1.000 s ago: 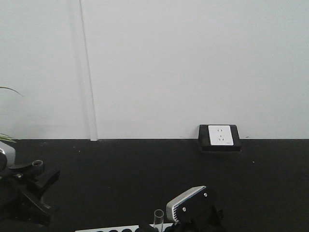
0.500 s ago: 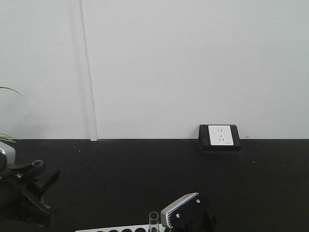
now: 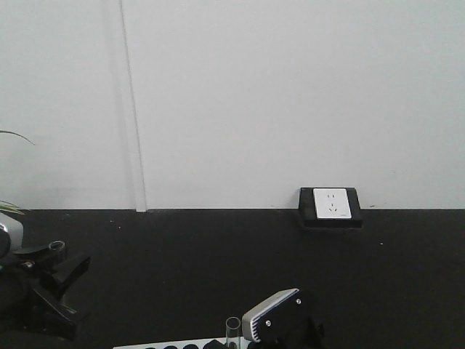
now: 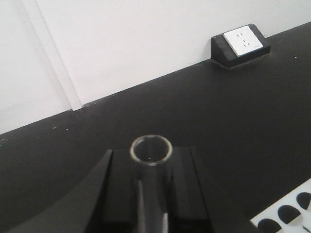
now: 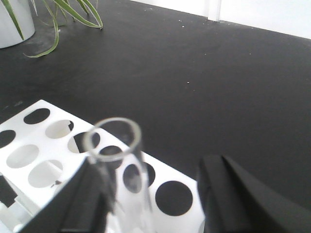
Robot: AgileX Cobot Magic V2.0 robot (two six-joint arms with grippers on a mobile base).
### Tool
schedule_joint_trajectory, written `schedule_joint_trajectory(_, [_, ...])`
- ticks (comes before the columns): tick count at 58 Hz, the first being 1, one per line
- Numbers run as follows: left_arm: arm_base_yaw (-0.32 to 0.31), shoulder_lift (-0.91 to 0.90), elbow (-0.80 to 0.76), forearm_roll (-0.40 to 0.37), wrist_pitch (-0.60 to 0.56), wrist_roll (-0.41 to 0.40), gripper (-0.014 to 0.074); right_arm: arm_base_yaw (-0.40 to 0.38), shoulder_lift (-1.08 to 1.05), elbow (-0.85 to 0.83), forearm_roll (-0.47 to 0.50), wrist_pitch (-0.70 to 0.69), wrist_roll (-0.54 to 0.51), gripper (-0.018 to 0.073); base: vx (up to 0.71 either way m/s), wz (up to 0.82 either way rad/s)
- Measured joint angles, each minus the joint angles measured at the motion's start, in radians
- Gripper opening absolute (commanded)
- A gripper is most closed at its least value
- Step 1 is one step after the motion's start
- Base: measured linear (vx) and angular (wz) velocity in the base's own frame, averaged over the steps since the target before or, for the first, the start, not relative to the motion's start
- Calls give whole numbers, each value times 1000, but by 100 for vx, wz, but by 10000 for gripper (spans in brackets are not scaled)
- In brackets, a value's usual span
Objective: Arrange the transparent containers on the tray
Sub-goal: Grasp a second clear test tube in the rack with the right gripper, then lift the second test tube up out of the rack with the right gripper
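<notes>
1. The left pincer (image 4: 150, 160) is clamped on the left test tube (image 4: 151, 194). Its dark fingers (image 4: 104, 194) press both sides, and the open rim stands up above them.
2. The right pincer (image 5: 153, 165) is apart, with a gap wider than the glass. The right test tube (image 5: 127, 189) stands upright just beside one finger (image 5: 82, 204) and well clear of the other.
3. Below that tube lies the white rack (image 5: 29, 141) with its round holes. The foot of the tube is out of frame, so I cannot tell whether it sits in a hole.
4. The rack rests on the black surface (image 5: 194, 63). A potted plant (image 5: 63, 14) is at the far corner, and a wall socket (image 4: 241, 41) sits at the back edge.
5. The yellow tray shows in no view, and neither tube is on it yet.
6. Risks, as I judge them:
   - If the right pincer closes off-centre, one finger reaches the tube first. That would shove it sideways and could tip it, or crack it against a hole edge.
   - A slanted lift could bind the tube in the rack and drag the rack along.
   - The left tube is smooth glass in a firm grip. Too little squeeze lets it slide or pivot during the carry, and too much could break it.
   - A round tube laid on the tray may roll.
</notes>
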Motion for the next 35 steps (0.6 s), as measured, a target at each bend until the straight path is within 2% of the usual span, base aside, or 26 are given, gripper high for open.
schedule_joint_trajectory(14, [0,0,0,0,0,0,-6,0,0,0,-1,-2,0,230,0,0])
schedule_joint_trajectory(35, [0,0,0,0,0,0,-7,0,-12,0,-1,-3,0,-15,0,0])
